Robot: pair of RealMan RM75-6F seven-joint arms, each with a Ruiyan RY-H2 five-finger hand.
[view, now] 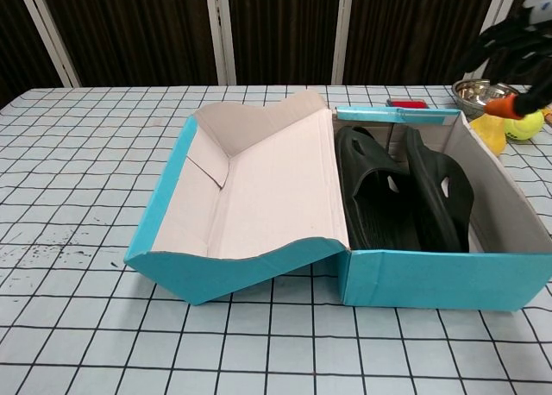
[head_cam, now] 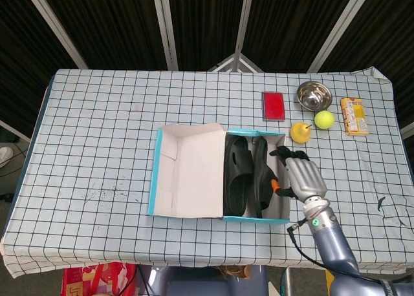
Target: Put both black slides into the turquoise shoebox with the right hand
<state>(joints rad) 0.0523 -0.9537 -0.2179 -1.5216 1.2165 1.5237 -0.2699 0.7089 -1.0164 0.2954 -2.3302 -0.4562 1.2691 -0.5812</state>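
Two black slides (head_cam: 246, 175) in one turquoise shoebox (head_cam: 162, 173); right hand (head_cam: 302, 178) empty, fingers apart.

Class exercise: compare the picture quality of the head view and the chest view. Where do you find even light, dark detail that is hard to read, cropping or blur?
Head view: light is even and the checked tablecloth sharp; the black slides in the turquoise shoebox lose detail. Chest view: the right hand is cropped at the frame's edge and slightly blurred; the slides' cut-outs show clearly.
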